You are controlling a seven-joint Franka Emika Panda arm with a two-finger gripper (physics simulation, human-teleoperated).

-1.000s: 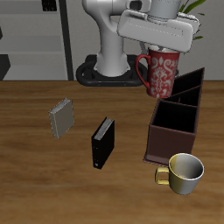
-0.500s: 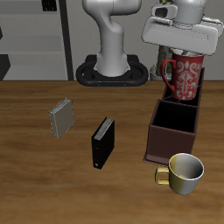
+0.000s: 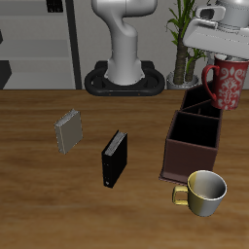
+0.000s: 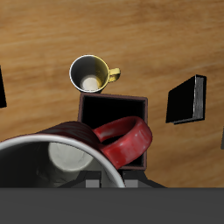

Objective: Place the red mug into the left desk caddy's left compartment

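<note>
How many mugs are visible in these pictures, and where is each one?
2. The red mug with pale floral pattern hangs in the gripper above the long dark brown desk caddy. The shiny yellow-gold mug stands on the table by the caddy's front end.

The table [image 3: 58, 195] is brown wood with visible grain and a soft sheen. The red mug [image 3: 230, 86] looks like glazed ceramic, its speckled pattern pale. The left desk caddy [image 3: 195, 136] is dark matt wood or board. The yellow-gold mug [image 3: 204, 193] shines like polished metal.
</note>
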